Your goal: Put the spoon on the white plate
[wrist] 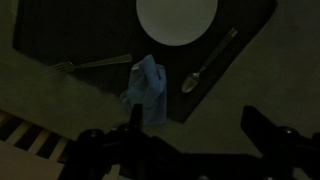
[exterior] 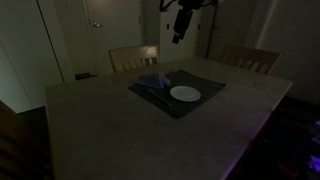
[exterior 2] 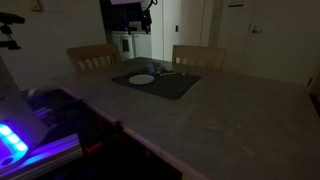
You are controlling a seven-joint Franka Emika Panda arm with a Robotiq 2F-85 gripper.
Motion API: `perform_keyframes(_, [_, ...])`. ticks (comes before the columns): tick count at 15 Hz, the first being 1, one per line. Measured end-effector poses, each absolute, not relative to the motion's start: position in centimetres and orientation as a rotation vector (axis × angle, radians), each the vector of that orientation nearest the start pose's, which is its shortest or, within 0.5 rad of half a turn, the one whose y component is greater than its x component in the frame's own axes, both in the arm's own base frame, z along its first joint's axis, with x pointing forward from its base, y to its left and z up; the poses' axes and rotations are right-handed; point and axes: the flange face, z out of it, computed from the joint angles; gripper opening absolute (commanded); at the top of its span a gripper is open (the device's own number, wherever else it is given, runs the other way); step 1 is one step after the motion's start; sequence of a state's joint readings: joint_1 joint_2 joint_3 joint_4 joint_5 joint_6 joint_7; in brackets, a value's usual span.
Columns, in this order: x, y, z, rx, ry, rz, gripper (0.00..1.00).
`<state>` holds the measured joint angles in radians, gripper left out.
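Note:
A silver spoon point(wrist: 208, 62) lies on a dark placemat point(wrist: 60, 30), just right of a crumpled blue cloth point(wrist: 148, 85) and below the white plate point(wrist: 177, 20). The plate also shows in both exterior views point(exterior: 185, 94) point(exterior 2: 142, 79). The spoon is too dim to make out in the exterior views. My gripper point(wrist: 195, 135) is open and empty, hanging high above the far side of the table point(exterior: 181, 25), well clear of the spoon and plate.
A fork point(wrist: 95, 63) lies on the placemat left of the cloth. Two wooden chairs point(exterior: 134, 58) point(exterior: 250, 58) stand at the far table edge. The room is dark. A blue-lit device point(exterior 2: 15, 140) sits beside the table.

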<state>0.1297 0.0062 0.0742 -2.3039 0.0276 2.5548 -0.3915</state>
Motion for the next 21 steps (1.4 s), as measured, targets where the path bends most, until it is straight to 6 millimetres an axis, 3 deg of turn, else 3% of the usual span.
perform_keyframes(7, [54.6,12.5,33.7,-2.899,-0.975,-0.324,1.0])
perform_keyframes(14, [54.3,13.2,33.6,-2.906,-0.942,-0.308,1.0])
perform_keyframes(21, [52.5,17.3,30.5,-2.919,-0.878,-0.13,1.0])
